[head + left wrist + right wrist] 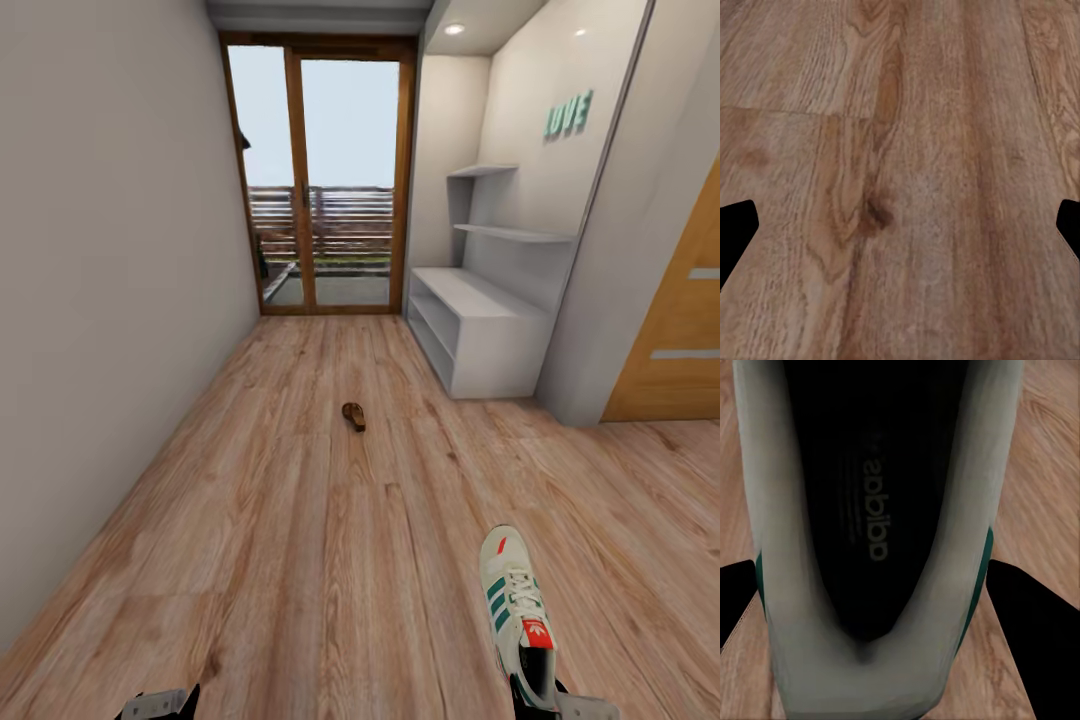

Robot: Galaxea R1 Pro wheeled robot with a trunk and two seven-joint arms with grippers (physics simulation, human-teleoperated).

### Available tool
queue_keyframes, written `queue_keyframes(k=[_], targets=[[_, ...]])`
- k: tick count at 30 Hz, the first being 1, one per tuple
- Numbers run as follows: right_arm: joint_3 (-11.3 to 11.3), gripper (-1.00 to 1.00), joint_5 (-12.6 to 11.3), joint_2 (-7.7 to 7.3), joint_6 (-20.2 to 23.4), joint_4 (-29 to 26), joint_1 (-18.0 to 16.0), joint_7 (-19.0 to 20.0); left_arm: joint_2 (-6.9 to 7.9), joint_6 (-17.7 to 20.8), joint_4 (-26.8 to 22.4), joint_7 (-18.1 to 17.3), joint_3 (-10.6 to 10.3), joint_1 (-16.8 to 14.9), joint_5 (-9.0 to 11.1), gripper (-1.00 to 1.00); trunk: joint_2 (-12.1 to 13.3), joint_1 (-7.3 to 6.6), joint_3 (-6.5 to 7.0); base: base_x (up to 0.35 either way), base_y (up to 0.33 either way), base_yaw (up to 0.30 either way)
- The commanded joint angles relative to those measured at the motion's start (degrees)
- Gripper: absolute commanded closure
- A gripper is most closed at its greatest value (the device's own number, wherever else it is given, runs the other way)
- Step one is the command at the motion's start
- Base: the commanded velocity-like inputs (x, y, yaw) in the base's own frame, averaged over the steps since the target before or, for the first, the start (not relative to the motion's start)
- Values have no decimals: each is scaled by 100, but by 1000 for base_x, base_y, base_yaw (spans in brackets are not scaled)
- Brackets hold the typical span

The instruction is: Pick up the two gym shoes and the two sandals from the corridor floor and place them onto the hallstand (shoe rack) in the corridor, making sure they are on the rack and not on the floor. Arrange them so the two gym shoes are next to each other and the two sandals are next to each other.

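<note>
One gym shoe [516, 610] sits gripped at the heel in the right hand [874, 607]. Left hand [900, 225] is open over bare corridor floor [300, 520], with a sandal [354, 415] well ahead of both hands.

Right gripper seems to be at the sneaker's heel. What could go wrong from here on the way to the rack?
1. The right gripper flanks only the heel of the gym shoe; the long toe sticks out forward, so it may tilt or slip.
2. A sandal lies on the corridor floor between here and the hallstand; driving straight might hit it.
3. The hallstand top sits under a wall shelf, so a high approach may clip it.
</note>
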Motion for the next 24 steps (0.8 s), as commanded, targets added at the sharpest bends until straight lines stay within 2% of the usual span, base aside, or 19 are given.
queue_keyframes(k=[1, 9, 24], targets=[[14, 100, -51, -1, -18, 3, -3, 8, -2, -3, 5, -58, 14, -3, 60, -100, -2, 2, -5, 339, 0, 0], [13, 100, -51, -1, -18, 7, -3, 9, -7, -3, 5, -58, 13, -3, 60, -100, -2, 2, -5, 340, -6, 0], [14, 100, -51, -1, -18, 2, -3, 9, -7, -3, 5, -58, 13, -3, 60, -100, -2, 2, -5, 339, -71, 0]])
